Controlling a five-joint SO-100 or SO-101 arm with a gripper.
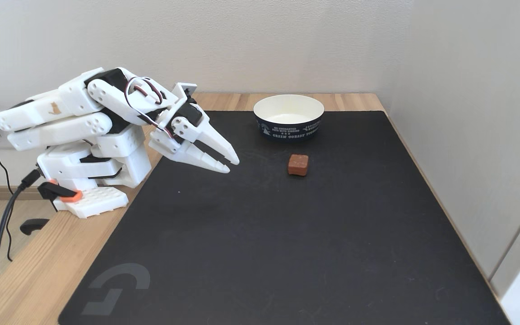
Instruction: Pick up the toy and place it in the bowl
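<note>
On the wooden tabletop (39, 271) lies one large black mat (287, 234), and on it rest the two things that matter; at the left edge of the fixed view one white arm (84, 122) sits folded low over its base, clamped to the wood. Its single gripper (234, 164) points down and to the right with its two tapered fingers parted only by a narrow gap at the tips, holding nothing and hanging just above the mat. One bowl (288, 127), navy outside and white within, stands empty near the back edge of the mat. One toy (298, 164), a small reddish-brown block, lies on the mat just in front of the bowl, apart from it and well to the right of the fingertips. The main risk, as I judge it, is the narrow opening: unless the fingers spread wider before descending, a tip could land on the block and shove it away or tip it over. The block looks squarish and flat-sided, but an off-centre pinch may squirt it out sideways. The bowl seems light paper, and with the toy so close, a sweeping approach or a low carry could knock its rim and slide it back off the mat.
</note>
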